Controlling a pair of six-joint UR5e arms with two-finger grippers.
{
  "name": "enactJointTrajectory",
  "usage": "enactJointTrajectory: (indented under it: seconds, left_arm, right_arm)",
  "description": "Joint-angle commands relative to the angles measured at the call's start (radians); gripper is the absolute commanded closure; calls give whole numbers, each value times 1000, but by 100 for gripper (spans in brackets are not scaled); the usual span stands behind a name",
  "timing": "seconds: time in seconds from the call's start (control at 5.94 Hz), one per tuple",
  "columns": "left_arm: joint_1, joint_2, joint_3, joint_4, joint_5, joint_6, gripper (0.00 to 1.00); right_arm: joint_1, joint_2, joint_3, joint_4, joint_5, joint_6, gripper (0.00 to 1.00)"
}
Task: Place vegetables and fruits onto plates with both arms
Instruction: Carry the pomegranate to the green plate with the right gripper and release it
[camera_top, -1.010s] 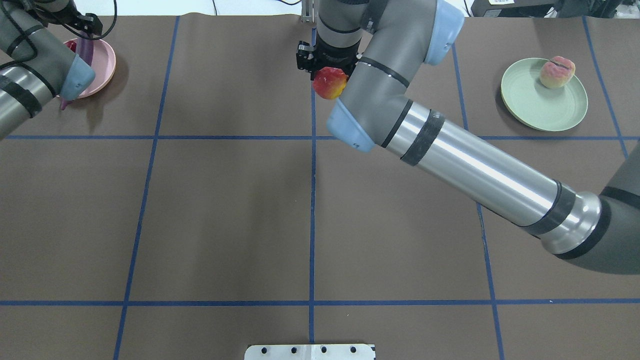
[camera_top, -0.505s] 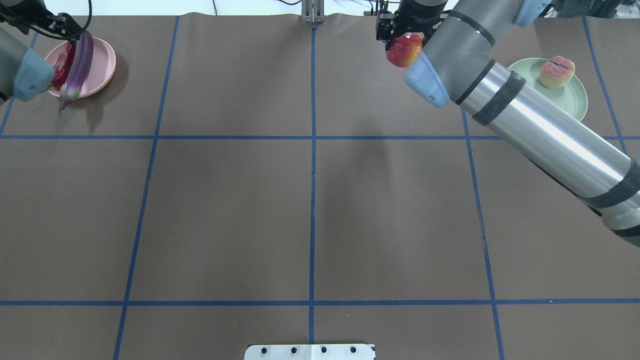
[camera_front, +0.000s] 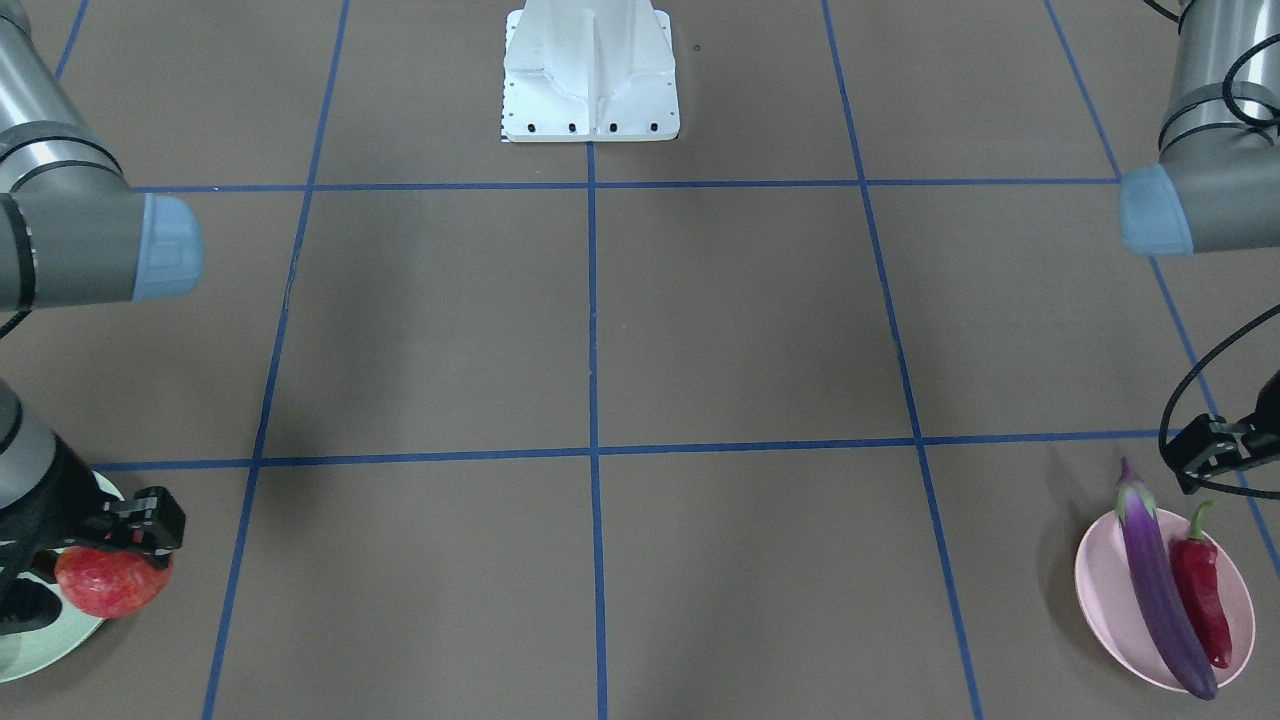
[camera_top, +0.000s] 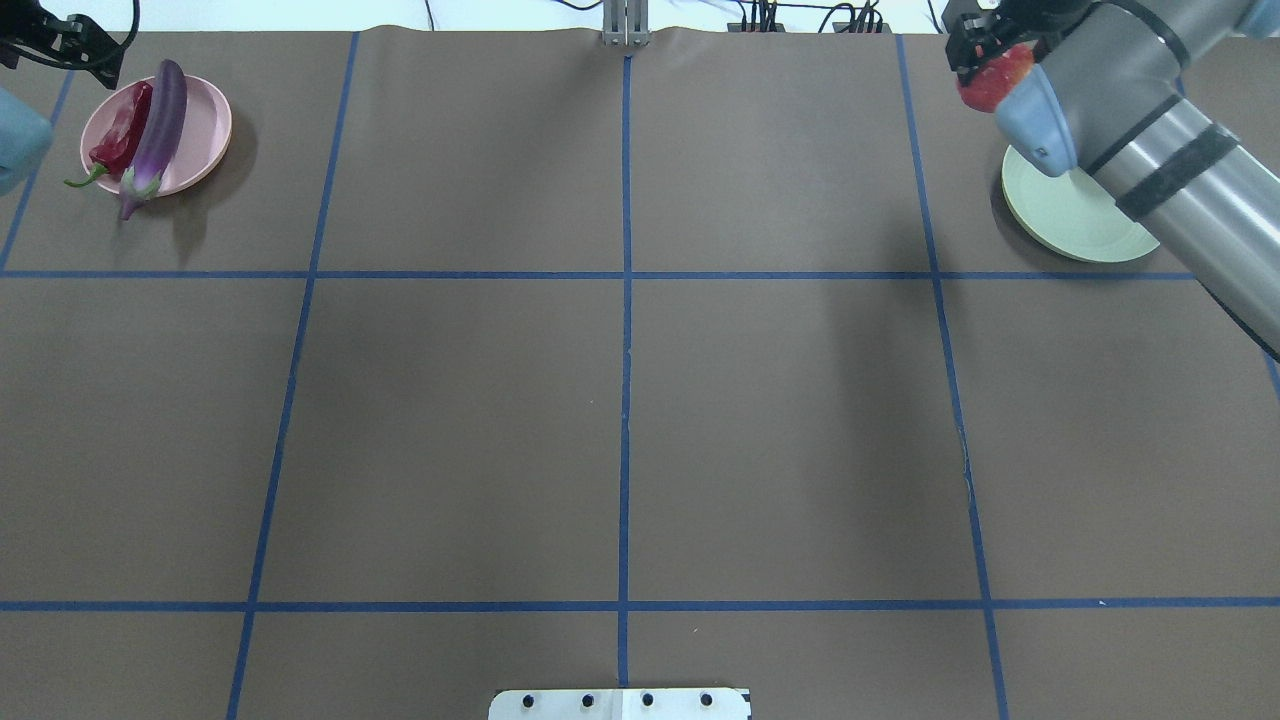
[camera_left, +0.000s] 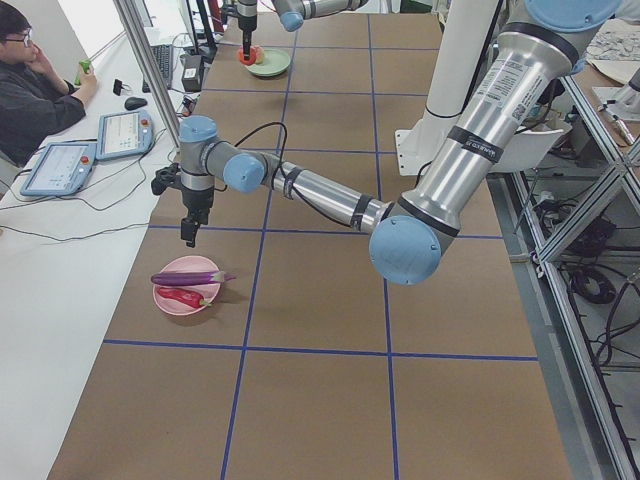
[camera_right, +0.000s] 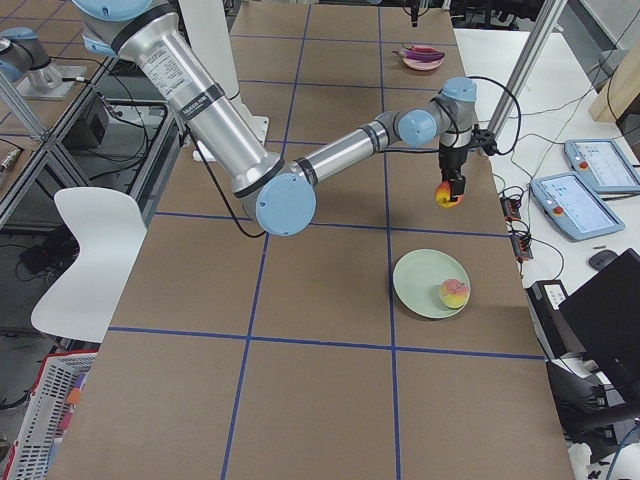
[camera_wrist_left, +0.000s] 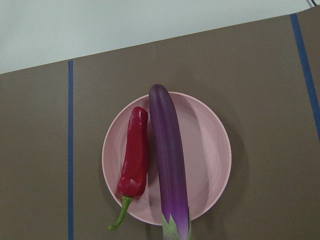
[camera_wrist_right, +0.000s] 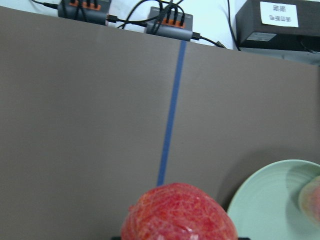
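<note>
The right claw (camera_front: 125, 548) is clenched on the pomegranate (camera_front: 105, 583), held raised above the table (camera_top: 620, 400). The green plate (camera_top: 1075, 225) lies just off to the robot's near-right of the claw, not squarely beneath it. The peach (camera_right: 454, 293) sits toward that plate's far rim, leaving bare surface on the claw's side.

The left claw (camera_front: 1205, 465) hangs near the pink plate (camera_wrist_left: 210, 150), carrying nothing; its jaw spread cannot be told. The eggplant (camera_wrist_left: 170, 160) and the chili (camera_wrist_left: 136, 155) lie side by side there.

A white label (camera_wrist_right: 279, 14) on a black box is too blurred to read.
</note>
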Motion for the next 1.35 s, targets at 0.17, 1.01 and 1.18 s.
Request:
enactJointTrajectory:
  seconds: [0.17,1.01,1.18]
  left_arm:
    - [-3,91,-78,-69,-3,8,0]
    - [-157,292,-211,-5,-196,165,0]
    - [-163,369,-303,88,-196,320,0]
  right_arm:
    - [24,-155,-80,221,7,-26,100]
    - [19,-211,-140,223,111,-56,91]
    - [18,-211,-140,221,116,-56,66]
